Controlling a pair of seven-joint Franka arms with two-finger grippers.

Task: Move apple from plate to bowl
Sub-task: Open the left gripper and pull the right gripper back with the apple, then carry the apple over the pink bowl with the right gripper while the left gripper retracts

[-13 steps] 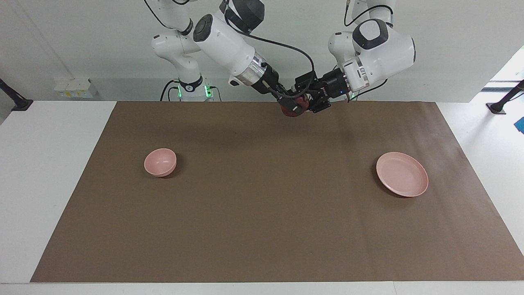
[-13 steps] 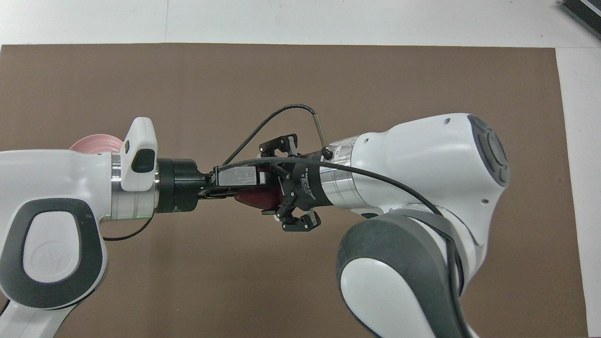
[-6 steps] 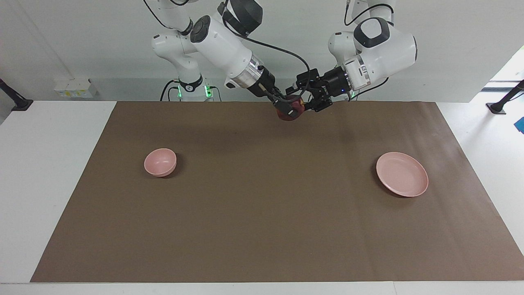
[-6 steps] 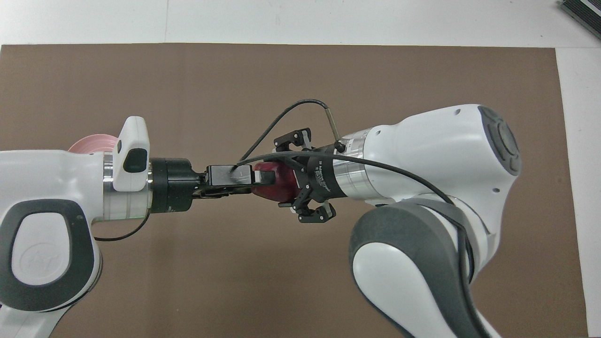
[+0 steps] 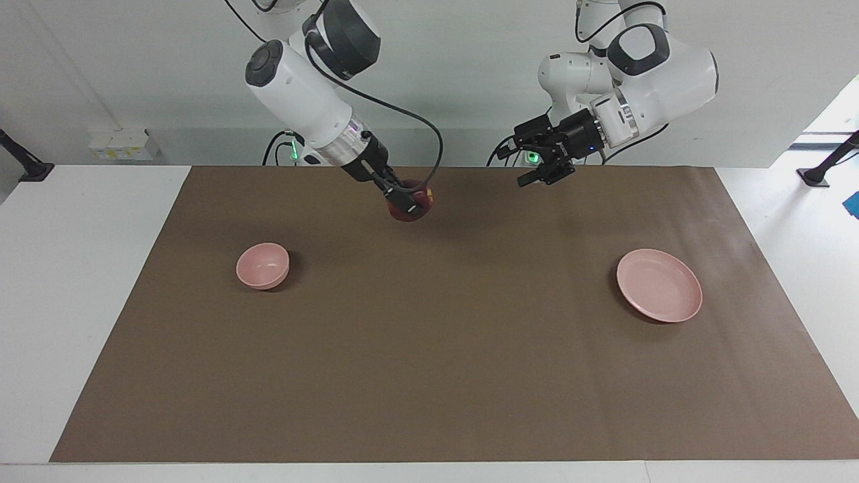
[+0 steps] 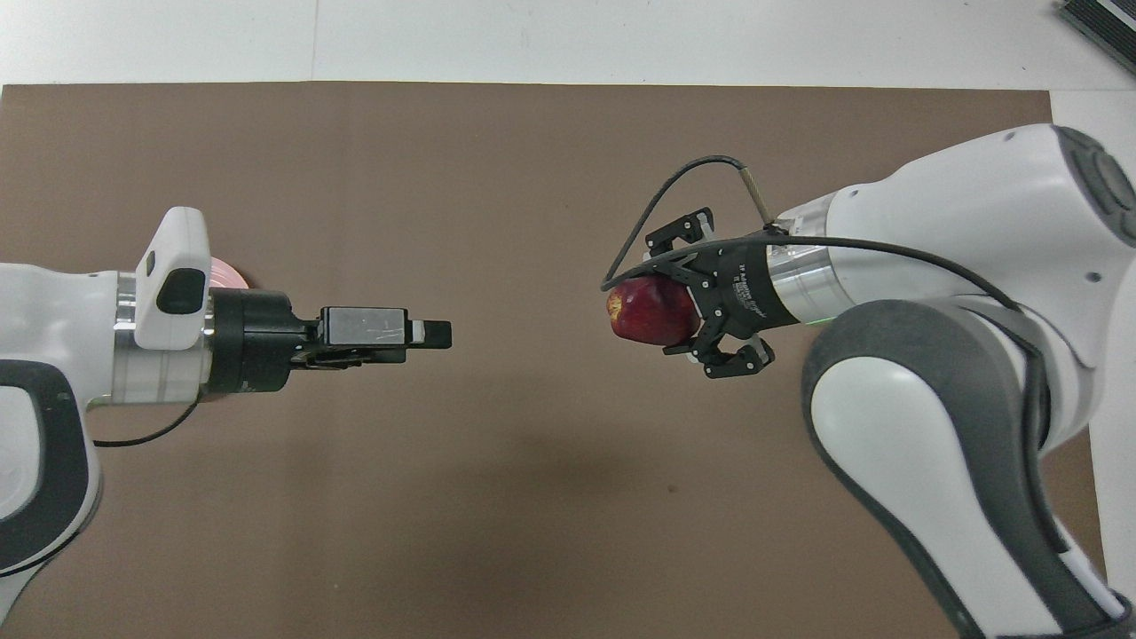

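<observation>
The right hand point(image 5: 411, 199) pinches the apple point(image 5: 407, 206) between its fingertips, up in the air above the brown mat point(image 5: 443, 376), just above the middle of the facing view and a little toward its left. In the overhead view the apple point(image 6: 650, 312) shows right of centre, yellowish patch facing frame left. The left hand point(image 5: 542, 168) hangs in the upper right of the facing view, over the mat's top edge, fingers spread and holding nothing, well apart from the apple. On the table point(image 5: 80, 282), the bowl point(image 5: 262, 265) sits at middle left of the facing view and the plate point(image 5: 659, 285) at middle right, both bare.
</observation>
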